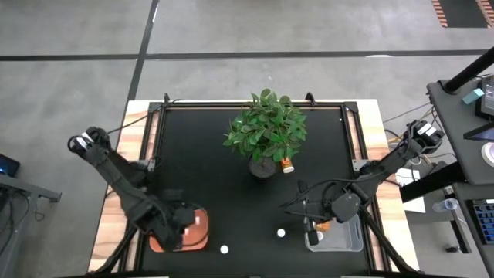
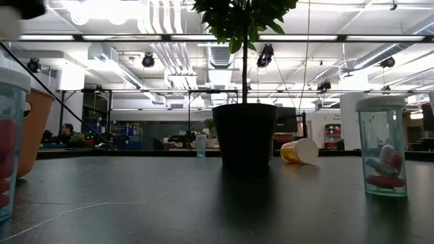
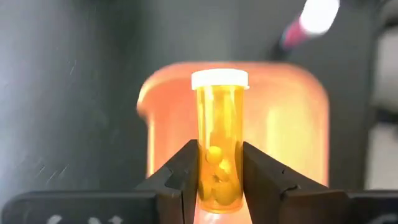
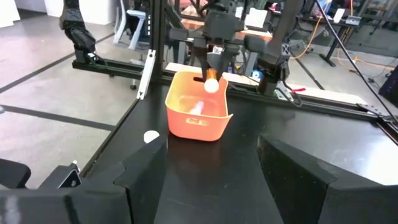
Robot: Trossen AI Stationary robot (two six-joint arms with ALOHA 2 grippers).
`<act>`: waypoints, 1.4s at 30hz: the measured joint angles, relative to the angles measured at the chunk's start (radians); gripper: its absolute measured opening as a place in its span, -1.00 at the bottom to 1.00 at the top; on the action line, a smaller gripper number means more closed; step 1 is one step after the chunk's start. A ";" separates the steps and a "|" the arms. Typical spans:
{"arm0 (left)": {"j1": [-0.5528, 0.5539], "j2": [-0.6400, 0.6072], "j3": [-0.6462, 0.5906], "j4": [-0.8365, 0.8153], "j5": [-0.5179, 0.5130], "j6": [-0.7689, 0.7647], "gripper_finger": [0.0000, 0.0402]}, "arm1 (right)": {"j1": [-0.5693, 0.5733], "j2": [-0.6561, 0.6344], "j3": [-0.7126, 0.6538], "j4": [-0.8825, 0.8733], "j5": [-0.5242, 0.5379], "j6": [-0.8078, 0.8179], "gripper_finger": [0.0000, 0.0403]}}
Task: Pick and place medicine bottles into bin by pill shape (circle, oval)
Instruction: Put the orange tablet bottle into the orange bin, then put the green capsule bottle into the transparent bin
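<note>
Your left gripper (image 3: 213,186) is pinching an orange bottle (image 3: 218,140) upright, hanging over the orange bin (image 1: 198,228). Your right gripper (image 4: 211,165) is standing spread over the clear bin (image 1: 343,241), well right of the orange bin, two upright bottles standing between.

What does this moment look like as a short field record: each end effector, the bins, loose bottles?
left end effector: shut on an orange bottle with white cap, held over the orange bin
pills in held bottle: round, yellow
right end effector: open, holding nothing, at the edge of the clear bin
clear bin contents: at least one orange bottle
loose bottles: one on its side by the potted plant; two upright near the table's front edge
</note>
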 joint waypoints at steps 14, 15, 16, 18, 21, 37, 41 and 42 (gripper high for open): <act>-0.057 0.183 -0.009 -0.065 0.057 0.034 -0.58 | 0.000 0.000 0.000 -0.027 0.000 0.016 0.20; -0.057 0.195 -0.009 -0.064 0.058 0.033 -0.58 | 0.000 0.000 0.000 -0.027 0.000 0.017 0.20; -0.057 0.204 -0.009 -0.065 0.059 0.032 -0.58 | 0.000 0.000 0.000 -0.027 0.000 0.018 0.20; -0.057 0.217 -0.009 -0.063 0.059 0.030 -0.58 | 0.000 0.000 0.000 -0.028 0.000 0.026 0.20; -0.058 0.223 -0.009 -0.064 0.060 0.035 -0.57 | 0.000 0.000 0.000 -0.034 0.000 0.031 0.20; -0.058 0.222 0.021 -0.070 0.066 0.032 -0.11 | 0.001 0.000 0.000 -0.237 -0.006 0.241 0.20; -0.053 0.220 0.068 -0.071 0.057 0.034 -0.10 | 0.001 0.000 0.000 -0.276 -0.038 0.313 0.20; -0.050 0.220 0.080 -0.072 0.046 0.034 -0.10 | 0.001 0.000 0.000 -0.279 -0.053 0.331 0.20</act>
